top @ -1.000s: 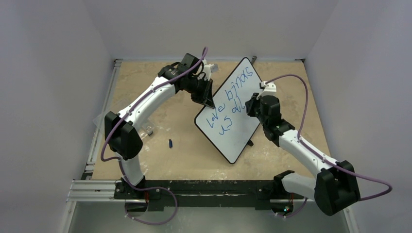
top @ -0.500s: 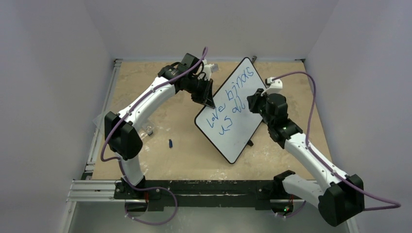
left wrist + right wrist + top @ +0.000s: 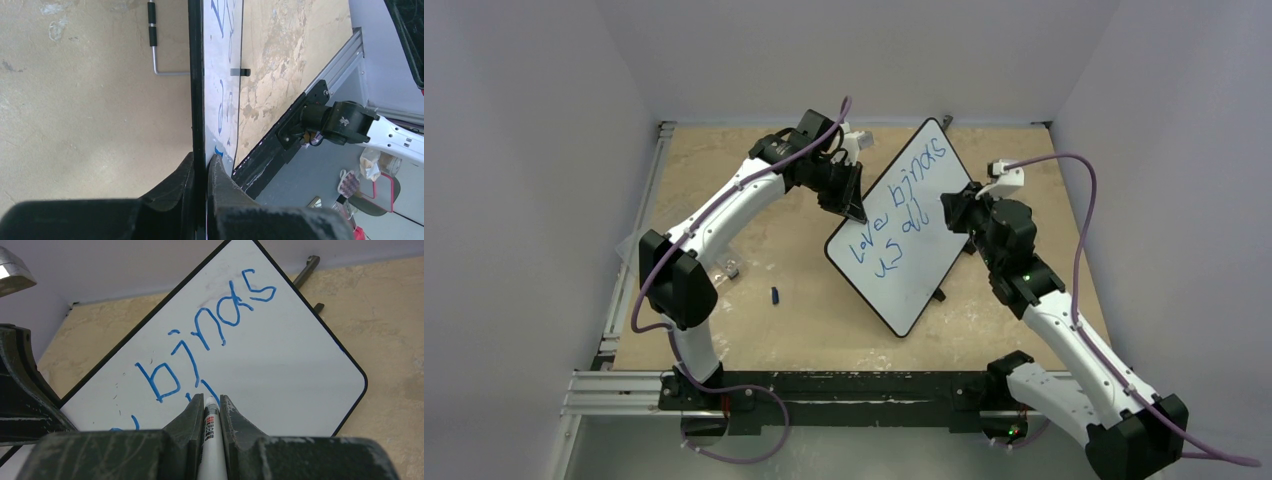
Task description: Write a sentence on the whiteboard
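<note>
We see the whiteboard [image 3: 916, 270] askew in the middle of the counter [image 3: 804, 320], its left edge pinched by the left gripper [image 3: 202, 162], while the right gripper [image 3: 210, 402] clamps a white marker [image 3: 210, 442] beside the blue sentence [image 3: 892, 218].

Tan table [image 3: 824, 325], whiteboard [image 3: 919, 275], blue bit [image 3: 776, 295] (small)

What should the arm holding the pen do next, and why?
Probably lift the marker away from the whiteboard. The sentence already fills two blue lines and looks complete, the right gripper is shut on the marker near the board's right edge, and the left gripper clamps the opposite edge, so more strokes seem unneeded.
</note>
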